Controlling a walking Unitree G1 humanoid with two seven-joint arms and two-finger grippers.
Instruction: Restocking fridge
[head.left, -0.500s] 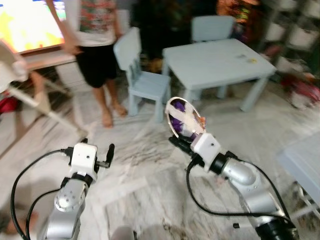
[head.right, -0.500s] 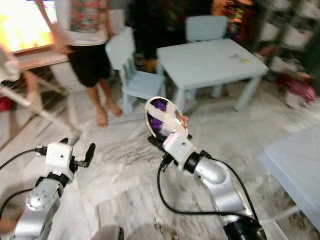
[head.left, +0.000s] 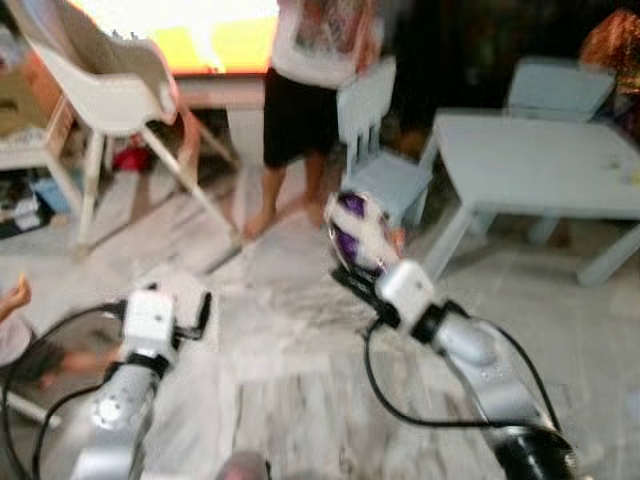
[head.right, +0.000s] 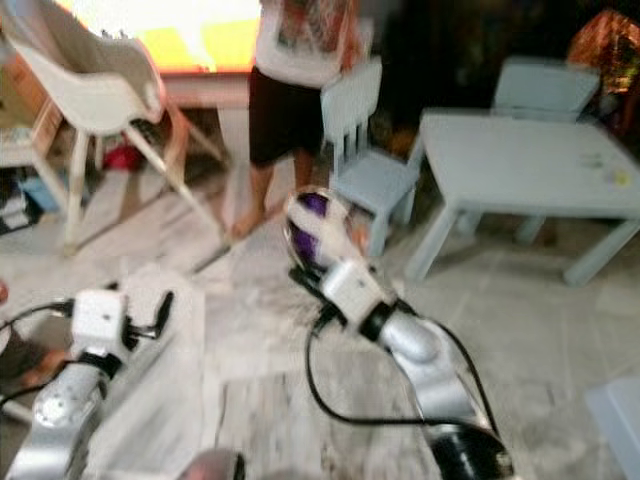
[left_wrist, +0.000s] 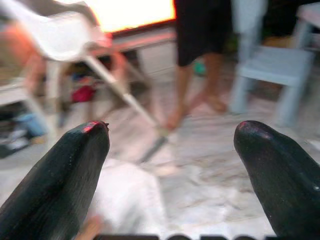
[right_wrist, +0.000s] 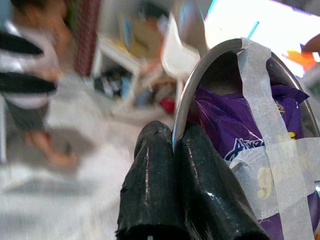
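Right claw (right_wrist: 172, 150) is clamped on the rim of a metal bowl (right_wrist: 200, 70), held tilted above the marble floor (head.left: 290, 390); a purple packet (right_wrist: 240, 130) is taped inside it. Left claw (left_wrist: 170, 150) hangs with fingers apart, holding nothing. A person (head.left: 310, 100) stands beside a pale blue chair (head.left: 385, 170).

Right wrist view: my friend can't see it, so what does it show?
Two black fingers pinch the rim of a metal bowl. A purple snack bag is taped inside it. Behind, a blurry room with a white high chair.
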